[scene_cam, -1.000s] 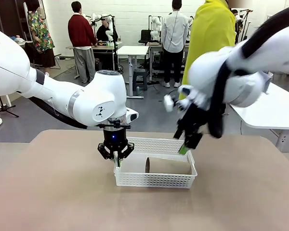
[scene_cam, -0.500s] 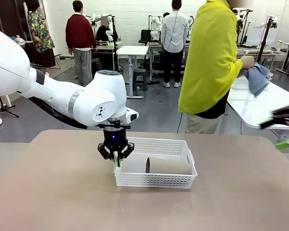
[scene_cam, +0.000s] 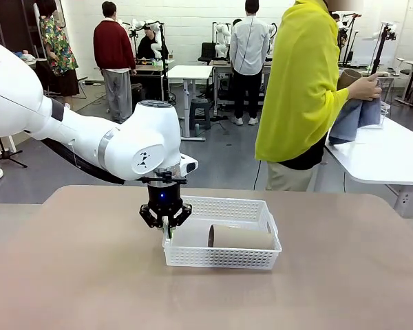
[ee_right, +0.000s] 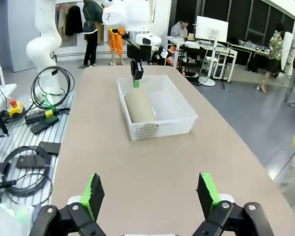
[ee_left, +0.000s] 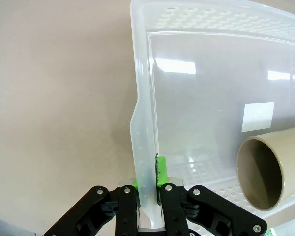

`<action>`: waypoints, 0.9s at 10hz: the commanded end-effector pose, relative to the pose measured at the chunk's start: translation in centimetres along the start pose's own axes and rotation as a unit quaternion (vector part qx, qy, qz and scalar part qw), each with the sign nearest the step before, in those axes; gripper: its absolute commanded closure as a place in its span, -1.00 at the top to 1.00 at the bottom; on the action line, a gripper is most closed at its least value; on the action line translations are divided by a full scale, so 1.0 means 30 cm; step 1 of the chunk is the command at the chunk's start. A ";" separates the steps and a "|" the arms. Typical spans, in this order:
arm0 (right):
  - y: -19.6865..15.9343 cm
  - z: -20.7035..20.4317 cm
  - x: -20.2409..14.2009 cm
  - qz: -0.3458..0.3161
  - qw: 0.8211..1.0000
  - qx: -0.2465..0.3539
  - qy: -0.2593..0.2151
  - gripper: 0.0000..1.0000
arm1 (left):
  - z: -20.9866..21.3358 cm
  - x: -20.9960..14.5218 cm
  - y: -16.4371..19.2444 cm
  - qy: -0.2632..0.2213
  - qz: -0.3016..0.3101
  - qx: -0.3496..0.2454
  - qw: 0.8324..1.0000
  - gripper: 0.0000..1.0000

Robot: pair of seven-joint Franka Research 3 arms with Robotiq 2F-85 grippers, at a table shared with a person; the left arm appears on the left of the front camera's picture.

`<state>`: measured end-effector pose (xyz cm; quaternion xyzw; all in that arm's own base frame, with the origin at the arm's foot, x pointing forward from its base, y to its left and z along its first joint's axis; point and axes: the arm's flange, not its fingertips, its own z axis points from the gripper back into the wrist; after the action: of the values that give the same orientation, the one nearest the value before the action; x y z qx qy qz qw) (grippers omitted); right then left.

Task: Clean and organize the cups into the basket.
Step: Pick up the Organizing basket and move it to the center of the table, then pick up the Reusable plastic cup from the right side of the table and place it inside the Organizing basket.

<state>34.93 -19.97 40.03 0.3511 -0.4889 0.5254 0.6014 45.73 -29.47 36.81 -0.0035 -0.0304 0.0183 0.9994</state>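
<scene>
White basket wall clamped in left jaws; right jaws apart, empty. Risk: a one-sided lift could tilt it, rolling the brown cup out.

Points left gripper straight down, pads pinched tight on the basket wall between them. Holds right gripper with fingers spread wide, nothing between them.
</scene>
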 end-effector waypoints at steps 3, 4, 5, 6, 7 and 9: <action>-0.015 0.017 -0.049 -0.002 1.000 -0.004 0.006 1.00 | 0.008 0.001 -0.005 -0.003 0.001 -0.002 1.000 -1.00; -0.015 0.017 -0.049 -0.002 1.000 -0.004 0.006 1.00 | 0.008 0.001 -0.005 -0.003 0.001 -0.002 1.000 -1.00; -0.015 0.017 -0.049 -0.002 1.000 -0.004 0.006 1.00 | 0.008 0.001 -0.005 -0.003 0.001 -0.002 1.000 -1.00; -0.015 0.017 -0.049 -0.002 1.000 -0.004 0.006 1.00 | 0.008 0.001 -0.005 -0.003 0.001 -0.002 1.000 -1.00; -0.015 0.017 -0.049 -0.002 1.000 -0.004 0.006 1.00 | 0.008 0.001 -0.005 -0.003 0.001 -0.002 1.000 -1.00; -0.015 0.017 -0.049 -0.002 1.000 -0.004 0.006 1.00 | 0.008 0.001 -0.005 -0.003 0.001 -0.002 1.000 -1.00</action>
<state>35.77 -21.29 38.71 0.3421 -0.4848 0.5279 0.6077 45.73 -29.47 36.80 -0.0035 -0.0303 0.0183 0.9994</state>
